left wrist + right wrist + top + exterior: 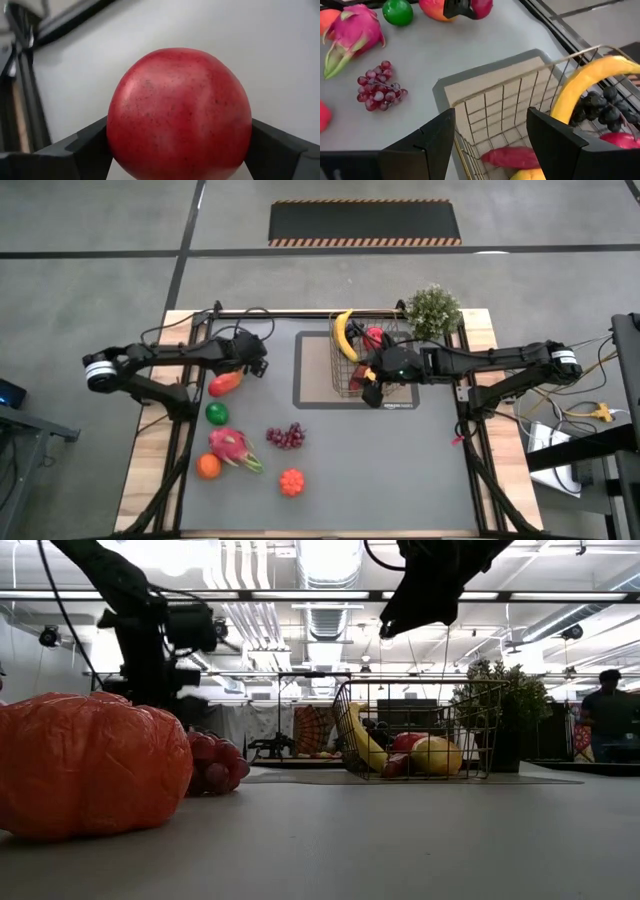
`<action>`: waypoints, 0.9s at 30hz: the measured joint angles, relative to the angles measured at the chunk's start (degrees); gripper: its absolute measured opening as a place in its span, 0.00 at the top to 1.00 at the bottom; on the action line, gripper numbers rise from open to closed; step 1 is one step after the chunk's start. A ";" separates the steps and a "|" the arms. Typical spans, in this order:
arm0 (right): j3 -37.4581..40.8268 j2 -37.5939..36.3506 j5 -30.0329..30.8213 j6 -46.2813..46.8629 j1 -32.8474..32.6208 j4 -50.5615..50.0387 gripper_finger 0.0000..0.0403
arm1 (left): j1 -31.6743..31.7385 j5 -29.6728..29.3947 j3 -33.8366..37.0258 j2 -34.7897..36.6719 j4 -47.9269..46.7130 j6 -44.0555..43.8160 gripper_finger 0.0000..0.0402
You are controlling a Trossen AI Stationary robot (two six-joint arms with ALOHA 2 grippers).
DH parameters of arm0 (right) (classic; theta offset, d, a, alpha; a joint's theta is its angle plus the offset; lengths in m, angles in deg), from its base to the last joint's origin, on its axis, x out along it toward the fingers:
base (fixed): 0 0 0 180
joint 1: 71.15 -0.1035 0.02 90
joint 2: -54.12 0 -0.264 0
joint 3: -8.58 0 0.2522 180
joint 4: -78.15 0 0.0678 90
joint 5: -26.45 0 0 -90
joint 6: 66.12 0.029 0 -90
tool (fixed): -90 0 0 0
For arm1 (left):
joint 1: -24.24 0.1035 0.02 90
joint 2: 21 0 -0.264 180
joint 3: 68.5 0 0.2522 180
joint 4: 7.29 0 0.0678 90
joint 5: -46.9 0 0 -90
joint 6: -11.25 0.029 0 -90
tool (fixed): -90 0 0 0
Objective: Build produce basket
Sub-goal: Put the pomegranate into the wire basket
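Note:
My left gripper (250, 366) (180, 145) is shut on a red apple (180, 112), beside the red-orange mango (225, 383) at the mat's left. It also shows in the right wrist view (462, 7). The wire basket (342, 375) stands on the grey-brown mat (312, 370) and holds a banana (344, 335), dark grapes (602, 107), a red apple (374, 337) and other fruit. My right gripper (372, 387) (492, 145) is open and empty above the basket's near left corner (455, 107). My left gripper pinches the red apple between its two fingers, one on each opposite side of it (117, 140). The grey tabletop shows behind the apple. The apple is lifted clear of the table.
On the table's near left lie a green fruit (217, 413), a pink dragon fruit (230, 448), an orange (208, 466), red grapes (286, 437) and an orange-red lumpy fruit (291, 481). A potted plant (433, 310) stands at the basket's far right. A person (605, 715) is beyond the table.

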 joint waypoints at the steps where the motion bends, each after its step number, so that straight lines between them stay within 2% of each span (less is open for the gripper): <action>1: 0.42 0.00 0.00 -0.59 -0.03 1.06 0.43 | -0.45 0.21 0.00 1.36 1.24 0.83 0.16; 7: 6.83 0.00 -0.06 -8.99 -1.96 16.24 0.43 | -3.96 7.68 0.73 10.05 17.45 8.98 0.17; 14: 17.75 0.00 -0.04 -17.20 -4.24 43.19 0.43 | -8.32 19.84 1.32 14.50 38.44 15.66 0.17; 17: 22.05 0.00 -0.27 -17.83 -4.65 54.97 0.43 | -10.20 22.34 2.35 14.08 48.34 16.80 0.17; 21: 26.00 0.00 -0.51 -16.79 -4.64 65.38 0.43 | -12.22 24.70 4.86 11.22 64.68 16.75 0.17; 27: 27.12 0.00 -2.03 -15.18 -4.87 68.74 0.34 | -14.42 29.12 4.97 3.25 83.92 16.45 0.15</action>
